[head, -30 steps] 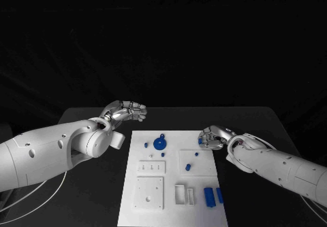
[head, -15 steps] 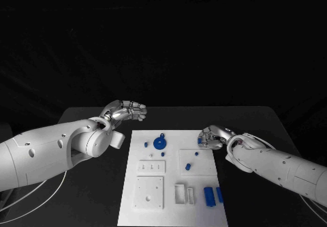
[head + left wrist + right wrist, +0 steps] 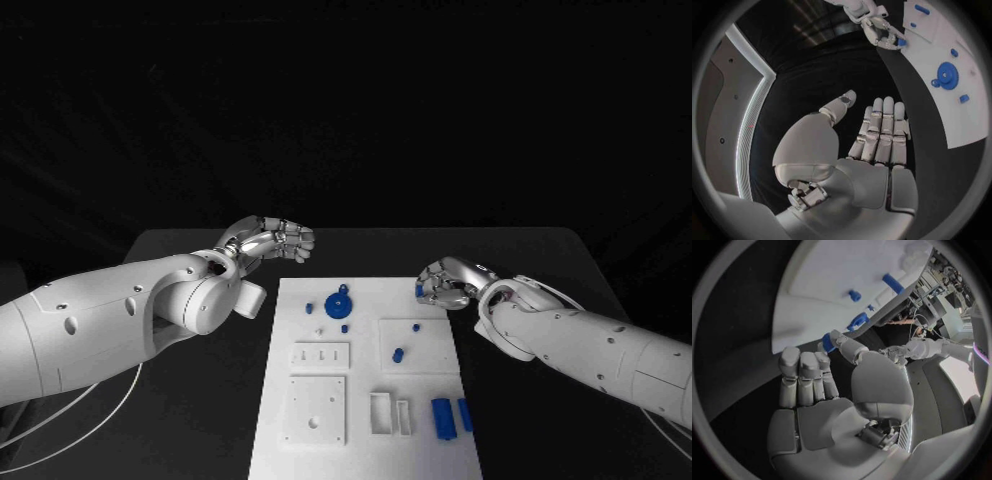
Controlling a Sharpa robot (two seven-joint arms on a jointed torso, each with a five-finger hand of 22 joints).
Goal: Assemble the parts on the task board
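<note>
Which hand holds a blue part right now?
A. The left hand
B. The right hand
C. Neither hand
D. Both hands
B: the right hand pinches a small blue part at the board's right edge, seen between its fingers in the right wrist view and also from the left wrist view, while the left hand has its fingers straight with nothing in them, off the task board.
</note>
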